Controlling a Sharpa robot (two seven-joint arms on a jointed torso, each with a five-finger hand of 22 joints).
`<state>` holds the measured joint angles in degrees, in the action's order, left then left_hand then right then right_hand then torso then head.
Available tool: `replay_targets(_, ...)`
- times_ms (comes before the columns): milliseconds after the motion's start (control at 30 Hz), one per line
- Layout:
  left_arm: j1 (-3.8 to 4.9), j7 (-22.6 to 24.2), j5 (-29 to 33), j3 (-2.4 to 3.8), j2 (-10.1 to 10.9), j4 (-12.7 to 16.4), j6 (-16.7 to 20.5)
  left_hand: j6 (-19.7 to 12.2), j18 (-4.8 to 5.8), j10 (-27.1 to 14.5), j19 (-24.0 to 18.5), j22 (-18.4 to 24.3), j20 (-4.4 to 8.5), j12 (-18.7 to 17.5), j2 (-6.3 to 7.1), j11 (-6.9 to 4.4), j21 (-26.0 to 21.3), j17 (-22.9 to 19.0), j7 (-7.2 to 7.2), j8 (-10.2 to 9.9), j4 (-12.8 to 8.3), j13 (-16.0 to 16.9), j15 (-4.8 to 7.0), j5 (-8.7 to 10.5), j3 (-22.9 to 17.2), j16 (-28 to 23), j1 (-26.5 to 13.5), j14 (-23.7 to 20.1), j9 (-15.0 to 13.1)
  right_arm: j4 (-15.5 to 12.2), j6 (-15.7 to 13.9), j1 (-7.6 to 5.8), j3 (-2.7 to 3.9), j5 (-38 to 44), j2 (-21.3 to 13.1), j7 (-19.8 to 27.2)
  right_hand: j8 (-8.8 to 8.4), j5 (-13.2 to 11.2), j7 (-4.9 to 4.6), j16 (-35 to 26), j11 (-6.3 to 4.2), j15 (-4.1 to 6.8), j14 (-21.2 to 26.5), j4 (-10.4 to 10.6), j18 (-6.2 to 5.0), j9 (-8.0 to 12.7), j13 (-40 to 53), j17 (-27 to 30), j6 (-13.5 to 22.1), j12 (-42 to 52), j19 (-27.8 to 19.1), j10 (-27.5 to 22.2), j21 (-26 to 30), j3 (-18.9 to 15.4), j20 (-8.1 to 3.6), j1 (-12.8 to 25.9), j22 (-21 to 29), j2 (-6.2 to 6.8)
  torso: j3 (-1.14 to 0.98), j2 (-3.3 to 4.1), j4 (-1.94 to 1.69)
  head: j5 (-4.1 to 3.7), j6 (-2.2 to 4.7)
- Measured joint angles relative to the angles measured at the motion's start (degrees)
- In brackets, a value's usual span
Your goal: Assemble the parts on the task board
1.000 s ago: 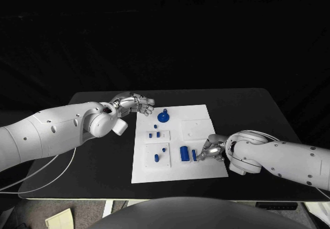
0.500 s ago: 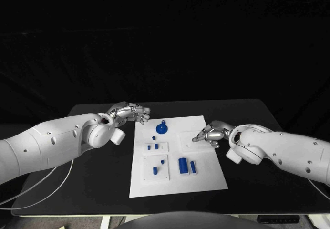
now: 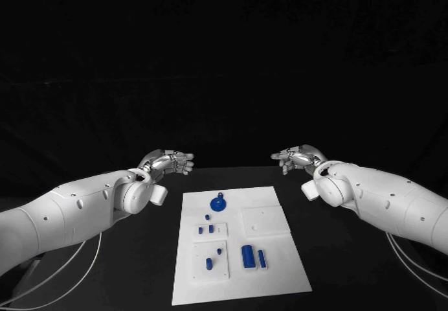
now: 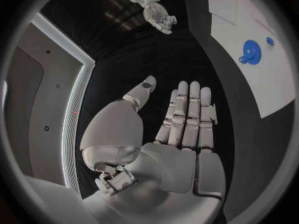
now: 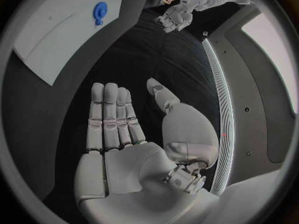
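I see the task board [image 3: 280, 272], the white plate, lying flat on the black table [image 3: 346, 259], between my two arms and nearer the robot than either hand. On its far end sits a round blue part with a small tab [image 3: 217, 205], the piece closest to both hands, though well apart from them. Nearer the robot there's a tiny blue part [image 3: 207, 217], then a raised white block with two small blue pegs [image 3: 202, 229]. The next block, nearer still, holds an upright blue peg [image 3: 209, 263] and a smaller one [image 3: 219, 250] beside it. Toward the right hand's side of that block sit a larger blue rectangular part [image 3: 248, 256] and a thin blue strip [image 3: 262, 256] just beside it.

Left hand [image 3: 170, 161] is raised past the far end of the board, off to its left side, holding nothing. In the left wrist view the left hand [image 4: 184, 129] has its fingers [image 4: 190, 112] stretched straight and side by side, thumb out to the side, palm bare. The round blue part [image 4: 250, 51] shows on the board [image 4: 274, 84] beyond the fingertips.

Right hand [image 3: 297, 157] is raised likewise past the far end, to the board's right side, empty. The right wrist view shows the right hand [image 5: 118, 139] flat, fingers [image 5: 109, 114] straight together, thumb apart, nothing in it. The two hands face each other, well apart
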<state>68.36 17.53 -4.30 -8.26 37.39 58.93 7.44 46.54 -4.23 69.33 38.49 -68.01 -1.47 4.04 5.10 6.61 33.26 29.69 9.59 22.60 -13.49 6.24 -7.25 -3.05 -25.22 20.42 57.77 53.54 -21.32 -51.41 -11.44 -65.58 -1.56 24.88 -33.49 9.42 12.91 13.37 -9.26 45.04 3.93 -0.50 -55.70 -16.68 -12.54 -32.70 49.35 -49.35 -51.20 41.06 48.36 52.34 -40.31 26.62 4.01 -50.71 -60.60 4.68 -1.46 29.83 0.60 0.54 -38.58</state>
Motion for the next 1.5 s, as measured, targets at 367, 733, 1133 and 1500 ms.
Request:
replay_targets(367,-0.02,2.63,3.74,0.23,-2.88,-4.88,0.69,-2.66,1.62,-7.15,-4.53,-0.13,-0.45,-0.33,-0.37,0.2,-3.2,-0.88,-1.14,-1.2,-0.86,-2.3,-0.02,0.0,0.15,-3.16,0.36,-4.68,0.63,1.98,3.25,1.06,1.62,-4.94,1.63,3.51,-0.04,-0.35,-0.84,-22.48,4.55,-6.54,4.01,0.09,1.1,2.14,-30.02,16.55,2.16,-23.47,-9.25,1.82,16.17,-0.15,6.05,-2.09,12.02,-1.82,-0.36,-0.58,-0.09,0.71,2.2)
replay_targets(733,-1.4,2.74,3.71,1.69,-0.96,1.03,3.16,-38.45,3.36,-52.11,-32.26,42.64,1.11,-3.22,-4.33,-5.35,-27.71,-24.35,-8.02,-18.68,10.78,-5.51,5.91,2.22,20.59,-17.26,-45.02,-44.54,17.48,-3.87,0.78,1.62,1.61,-6.09,-0.34,3.91,-10.57,-11.0,7.4,-40.98,-2.35,-0.86,46.19,13.63,9.6,27.1,-45.95,43.39,42.26,-37.89,-41.15,-42.34,35.94,-21.78,-2.12,40.94,51.71,-4.19,0.8,0.65,-0.42,-0.25,3.74)
replay_targets(1133,-6.14,6.05,3.86,6.21,4.73,21.45,18.86,-45.23,3.35,-67.1,-37.4,64.73,1.54,-3.65,-5.03,-6.48,-32.44,-28.98,-9.4,-21.95,13.28,-6.09,7.02,2.78,24.35,-19.72,-55.75,-52.16,20.83,-24.97,-13.31,3.97,1.56,-13.81,-7.04,9.89,-12.71,-13.17,9.27,-44.84,-3.93,0.5,55.41,16.68,12.18,32.58,-49.22,49.17,50.94,-40.86,-48.07,-52.13,40.11,-26.36,-4.02,50.38,60.44,-4.67,1.43,1.3,-0.6,-0.54,4.2)
replay_targets(1500,-8.12,9.55,4.12,8.17,7.25,30.61,31.91,-46.26,3.34,-69.03,-38.29,67.95,1.48,-3.65,-5.12,-6.61,-33.05,-29.64,-9.61,-22.42,13.51,-6.18,7.24,2.78,25.05,-20.21,-57.36,-53.34,21.26,-37.44,-27.05,5.29,1.55,-21.52,-10.89,16.34,-12.71,-13.17,9.27,-44.84,-3.93,0.48,55.43,16.68,12.19,32.65,-49.3,49.29,50.94,-40.85,-48.07,-52.13,40.11,-26.36,-4.02,50.38,60.55,-4.67,1.46,1.34,-0.6,-0.54,4.21)
